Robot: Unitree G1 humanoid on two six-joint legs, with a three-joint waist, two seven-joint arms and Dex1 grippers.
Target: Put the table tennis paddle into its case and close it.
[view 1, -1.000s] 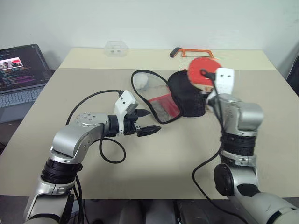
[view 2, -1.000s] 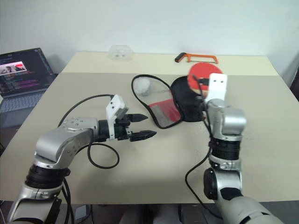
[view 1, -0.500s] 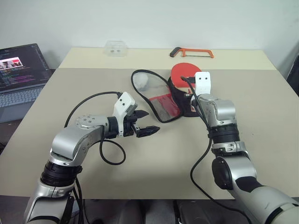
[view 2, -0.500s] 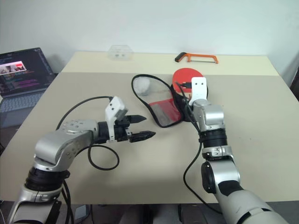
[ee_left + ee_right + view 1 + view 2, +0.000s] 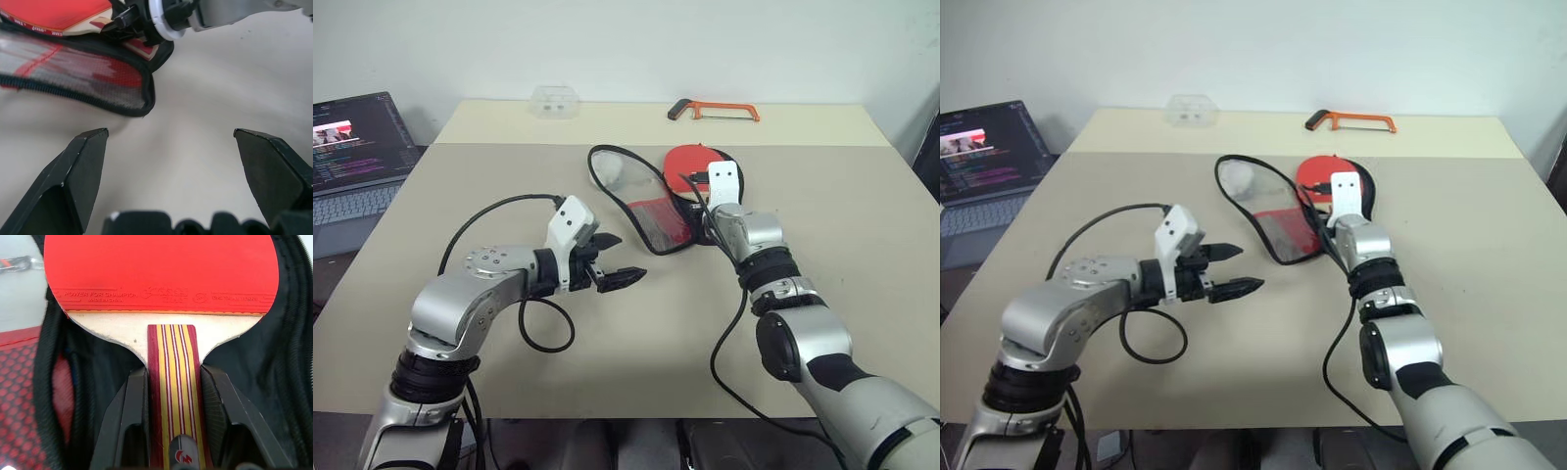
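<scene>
Beige tabletop [image 5: 607, 362] carrying an unzipped case [image 5: 651, 211], its red mesh flap folded open toward the left. The paddle [image 5: 161, 271] lies over the black half of the case, its striped handle clamped between the fingers of the right hand [image 5: 171, 416]. Left hand [image 5: 612, 259], fingers spread wide and empty, hovers near the flap.

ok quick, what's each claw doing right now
Left claw: open, holding nothing, above the table.
Right claw: shut on the paddle handle, blade over the open case.
</scene>
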